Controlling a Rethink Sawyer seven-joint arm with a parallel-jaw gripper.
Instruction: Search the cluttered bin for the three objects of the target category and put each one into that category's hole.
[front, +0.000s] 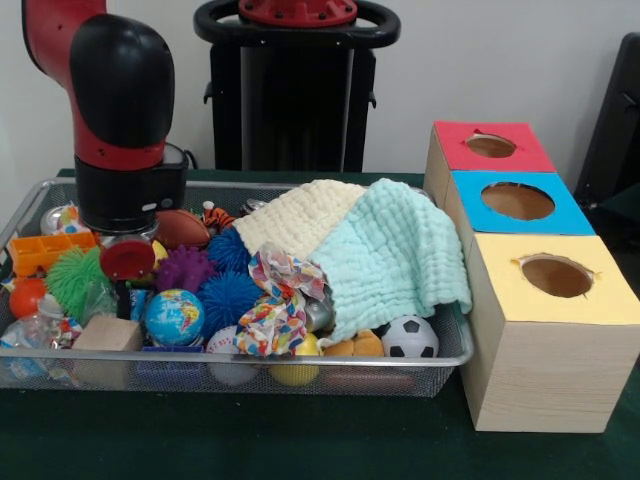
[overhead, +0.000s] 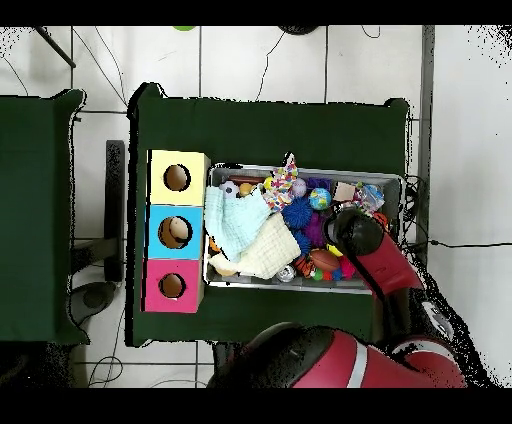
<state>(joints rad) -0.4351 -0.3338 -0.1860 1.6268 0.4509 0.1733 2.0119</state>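
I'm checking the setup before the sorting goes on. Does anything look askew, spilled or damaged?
Two things stand out. The mint cloth hangs over the bin's rim on the side toward the boxes, covering what lies under it. The yellow box's hole has ragged, torn edges. Nothing has spilled onto the table.

At the frame's centre, a wire bin (overhead: 395, 180) of toys sits on the dark green table (overhead: 270, 125). Just left of it stand three boxes in a column: yellow-topped (overhead: 178, 178), blue-topped (overhead: 175, 231), red-topped (overhead: 172, 286), each with a round hole. Mint (overhead: 228, 218) and cream (overhead: 268, 250) cloths cover the bin's left part. The red arm (overhead: 385, 265) reaches over its right end from the bottom.
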